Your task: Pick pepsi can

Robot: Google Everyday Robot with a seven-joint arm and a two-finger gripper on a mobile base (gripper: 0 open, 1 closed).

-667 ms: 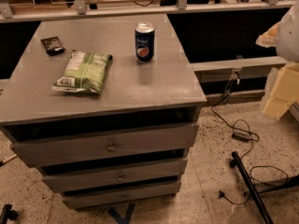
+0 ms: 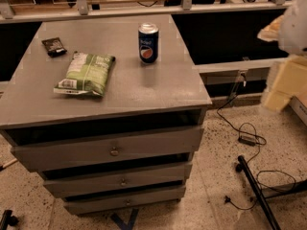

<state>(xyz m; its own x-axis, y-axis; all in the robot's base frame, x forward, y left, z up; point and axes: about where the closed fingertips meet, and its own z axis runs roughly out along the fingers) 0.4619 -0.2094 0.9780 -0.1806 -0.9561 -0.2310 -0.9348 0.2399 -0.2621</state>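
Note:
The pepsi can (image 2: 148, 43) is dark blue with a silver top and a round logo. It stands upright near the back right of the grey drawer cabinet's top (image 2: 144, 87). My gripper (image 2: 287, 61) is a blurred white and cream shape at the right edge of the view. It is raised off the floor, well to the right of the can and apart from it.
A flat green chip bag (image 2: 85, 73) lies left of the can. A small dark packet (image 2: 54, 46) lies at the back left corner. A rail (image 2: 144, 6) runs behind the cabinet. Cables (image 2: 249, 138) and a black stand leg (image 2: 256, 190) lie on the floor at the right.
The blurred arm at the right edge has shifted slightly up and to the left. The can, bag and packet have not moved.

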